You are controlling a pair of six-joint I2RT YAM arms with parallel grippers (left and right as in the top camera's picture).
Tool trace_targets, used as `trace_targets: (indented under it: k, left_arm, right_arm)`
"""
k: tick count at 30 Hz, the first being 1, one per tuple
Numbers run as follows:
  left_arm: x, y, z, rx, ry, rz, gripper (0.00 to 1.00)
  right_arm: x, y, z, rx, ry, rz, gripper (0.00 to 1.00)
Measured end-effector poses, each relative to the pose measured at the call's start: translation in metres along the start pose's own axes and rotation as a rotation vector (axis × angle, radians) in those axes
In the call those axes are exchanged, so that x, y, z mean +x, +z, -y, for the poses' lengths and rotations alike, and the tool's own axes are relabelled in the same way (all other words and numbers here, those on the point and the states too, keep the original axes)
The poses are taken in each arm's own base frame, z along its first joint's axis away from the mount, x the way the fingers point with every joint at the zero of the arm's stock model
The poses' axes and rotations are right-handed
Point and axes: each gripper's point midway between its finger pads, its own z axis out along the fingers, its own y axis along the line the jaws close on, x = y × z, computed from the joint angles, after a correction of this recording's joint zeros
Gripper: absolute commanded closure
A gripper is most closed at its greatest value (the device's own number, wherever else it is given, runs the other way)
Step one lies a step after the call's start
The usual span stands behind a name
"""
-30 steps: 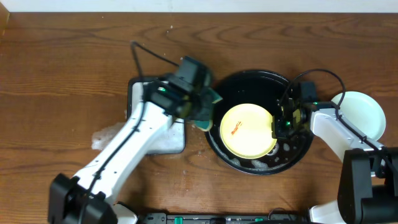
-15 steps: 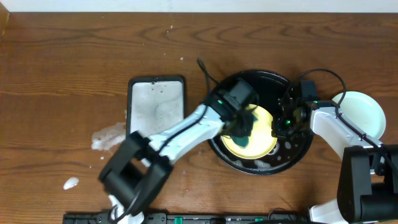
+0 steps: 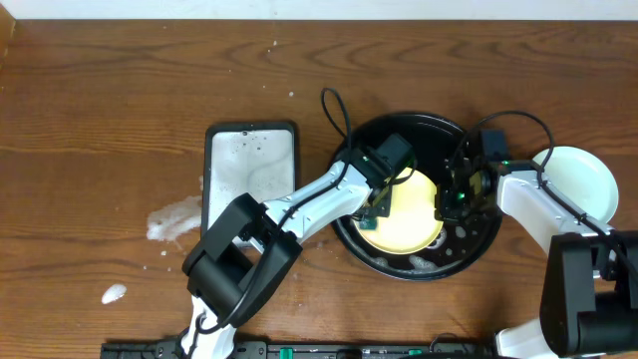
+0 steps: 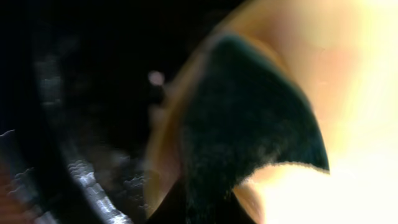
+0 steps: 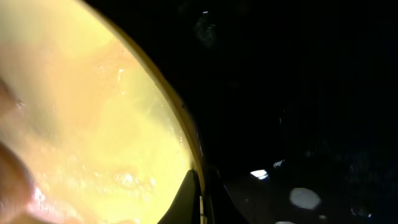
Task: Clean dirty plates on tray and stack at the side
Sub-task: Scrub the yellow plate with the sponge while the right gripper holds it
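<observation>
1. Two foam patches lie on the wooden counter (image 3: 100,100) at far left: a larger one (image 3: 171,221) beside the dish and a small one (image 3: 113,294) nearer the front edge.
2. A rectangular white sponge dish (image 3: 249,175) with a dark rim sits left of centre, wet and speckled inside.
3. The left arm reaches across from the front toward the tray. The left claw (image 3: 382,199) is over the left part of the yellow plate, closed together on a dark green sponge (image 4: 249,124). The left wrist view shows the sponge pressed against the plate's face.
4. The tray (image 3: 414,118), round, black and glossy, stands right of centre. Foam flecks show along its front inner edge.
5. The yellow plate (image 3: 411,214) lies inside the tray, toward its front.
6. The right claw (image 3: 448,202) is at the plate's right edge, clamped on the rim. The right wrist view confirms both fingertips meeting at that rim.
7. A pale plate (image 3: 588,184) rests on the counter at far right, off the tray and just beside it. Whether more than one is stacked there cannot be told.
</observation>
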Motion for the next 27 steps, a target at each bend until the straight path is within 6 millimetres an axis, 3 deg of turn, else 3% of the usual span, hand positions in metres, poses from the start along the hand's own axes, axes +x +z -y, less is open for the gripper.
trace_targets:
  k: [4, 7, 16, 20, 27]
  left_arm:
    - [-0.005, -0.001, -0.007, -0.052, 0.006, 0.031, 0.92]
    - [-0.008, 0.001, 0.004, 0.003, 0.001, 0.031, 0.92]
    - [-0.024, 0.004, 0.079, 0.461, -0.047, -0.026, 0.92]
    - [-0.014, 0.003, 0.096, 0.540, -0.042, -0.081, 0.93]
    - [0.023, -0.001, 0.105, 0.542, -0.001, -0.212, 0.93]
  right_arm:
    - [0.002, 0.001, -0.005, -0.027, 0.001, -0.012, 0.99]
    - [0.003, 0.001, -0.005, -0.028, 0.004, -0.014, 0.99]
    - [0.003, 0.002, -0.005, -0.028, 0.005, -0.014, 0.99]
    - [0.002, 0.002, -0.005, -0.026, 0.005, -0.014, 0.99]
    - [0.002, 0.002, -0.005, -0.025, 0.005, -0.013, 0.99]
